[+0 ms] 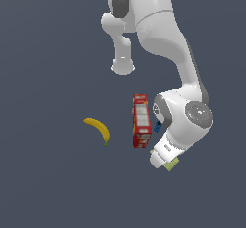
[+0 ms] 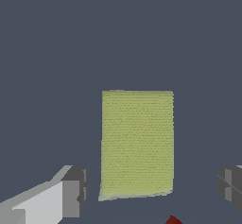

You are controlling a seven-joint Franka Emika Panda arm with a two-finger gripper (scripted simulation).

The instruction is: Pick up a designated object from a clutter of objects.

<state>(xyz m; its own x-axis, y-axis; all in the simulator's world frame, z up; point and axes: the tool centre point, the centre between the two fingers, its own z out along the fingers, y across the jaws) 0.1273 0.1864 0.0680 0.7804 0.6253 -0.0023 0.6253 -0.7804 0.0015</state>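
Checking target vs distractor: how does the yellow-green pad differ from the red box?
Colour: the pad is plain pale yellow-green with a fine woven-looking texture; the red box is red with printed panels.
Shape: the pad looks flat and thin; the box is a taller, long block.
Position: the pad sits between the open gripper fingers, mostly hidden under the arm in the exterior view; the box stands clear beside the arm.
Both have rectangular outlines.

We see flat, even, rather dim light on a dark slate ground, with no cast shadows. Soft highlights gloss the white arm (image 1: 163, 34). Both renders look slightly soft and low in detail; edges show no distortion.
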